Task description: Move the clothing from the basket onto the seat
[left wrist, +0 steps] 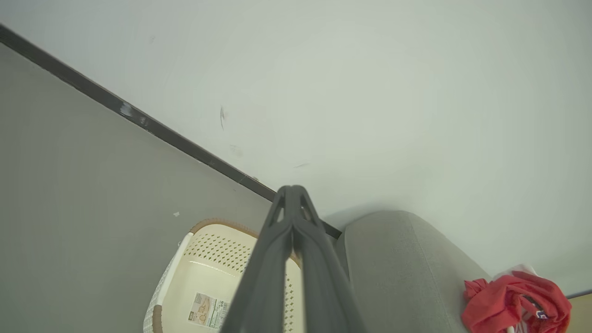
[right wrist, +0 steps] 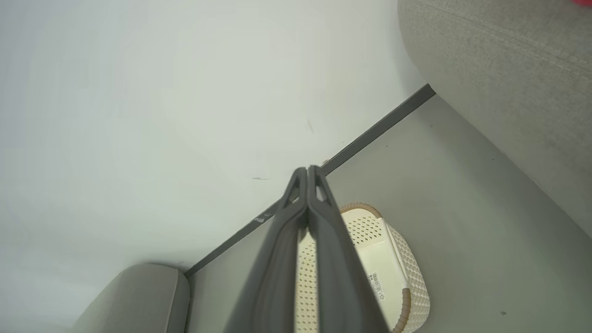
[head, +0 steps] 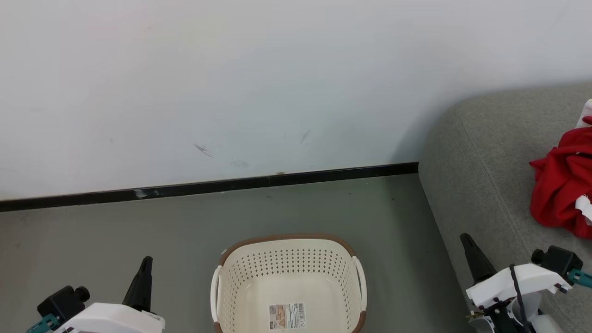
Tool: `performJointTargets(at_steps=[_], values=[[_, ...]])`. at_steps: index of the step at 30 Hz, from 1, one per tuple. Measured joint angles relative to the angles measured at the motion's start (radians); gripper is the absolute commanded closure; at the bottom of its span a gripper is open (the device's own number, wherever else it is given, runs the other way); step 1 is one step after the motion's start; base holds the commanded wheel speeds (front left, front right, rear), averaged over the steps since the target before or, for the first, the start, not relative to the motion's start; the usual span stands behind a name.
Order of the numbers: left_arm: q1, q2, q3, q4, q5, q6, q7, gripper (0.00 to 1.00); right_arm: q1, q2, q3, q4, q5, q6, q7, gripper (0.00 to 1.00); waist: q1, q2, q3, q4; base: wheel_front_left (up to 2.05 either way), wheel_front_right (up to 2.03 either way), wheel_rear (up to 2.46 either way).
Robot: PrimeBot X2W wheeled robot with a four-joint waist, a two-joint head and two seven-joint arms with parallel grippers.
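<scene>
Here, the left gripper (head: pixel 146 264) and right gripper (head: pixel 465 239) flank the cream-white perforated plastic basket (head: pixel 286 237) on the grey floor (head: pixel 138 231), each with fingers pressed together. Beyond and right of the basket, the crumpled red clothing (head: pixel 562 185) lies on the grey woven-fabric seat (head: pixel 476 152).

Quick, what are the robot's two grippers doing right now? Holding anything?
Left gripper: closed, holding nothing.
Right gripper: closed, holding nothing.
</scene>
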Motion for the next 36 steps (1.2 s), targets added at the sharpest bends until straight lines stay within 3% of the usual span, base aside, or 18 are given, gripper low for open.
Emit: performJointTargets(at_steps=[6, 21, 36], values=[[0.0, -0.006, 0.02, -0.008, -0.062, 0.0, 0.019, 1.0, 0.011, 0.002, -0.015, -0.013, 0.08, 0.0, 0.019, 1.0, -0.0012, 0.0, -0.001, 0.0, 0.0, 0.0, 0.0], [0.0, -0.024, 0.07, -0.023, -0.223, -0.012, 0.076, 1.0, 0.03, 0.007, -0.062, -0.054, 0.297, 0.0, 0.072, 1.0, -0.014, 0.0, 0.011, 0.0, 0.0, 0.0, 0.0], [0.0, -0.036, 0.115, -0.042, -0.372, -0.018, 0.124, 1.0, 0.035, 0.012, -0.102, -0.093, 0.489, 0.0, 0.116, 1.0, -0.0165, 0.0, 0.019, 0.001, 0.0, 0.0, 0.0]])
